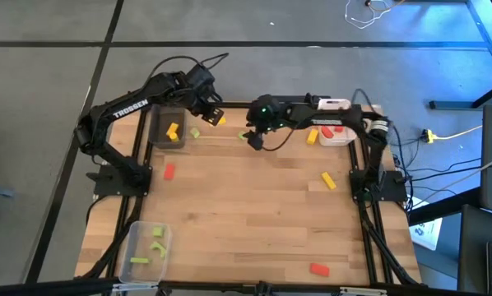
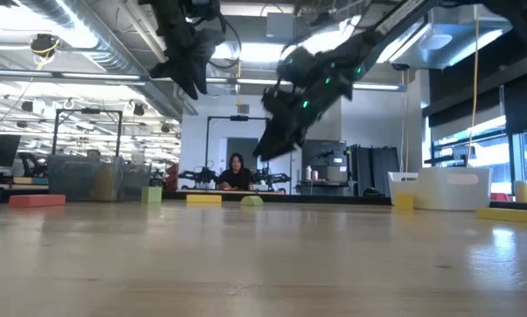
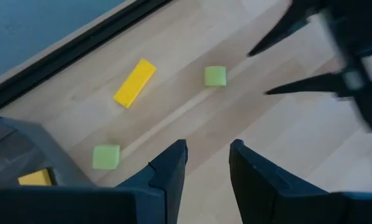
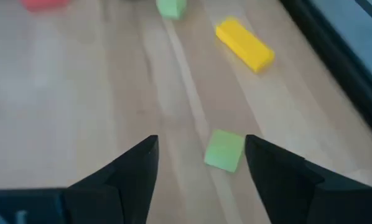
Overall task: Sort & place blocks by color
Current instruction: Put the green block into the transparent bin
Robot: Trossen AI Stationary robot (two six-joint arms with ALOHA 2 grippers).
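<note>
Three trays sit on the wooden table [image 1: 246, 205]: dark grey tray [image 1: 158, 131], white tray [image 1: 338, 138], clear tray [image 1: 139, 238]. Right gripper [image 1: 252, 140] hangs wide open, empty, above a green cube [image 4: 224, 150]; left gripper [image 1: 213, 115] half-open, empty, near a diagonal yellow bar [image 3: 135, 83].

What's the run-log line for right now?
right gripper: open, above green block | left gripper: empty, hovering by grey tray | sort: unfinished
</note>
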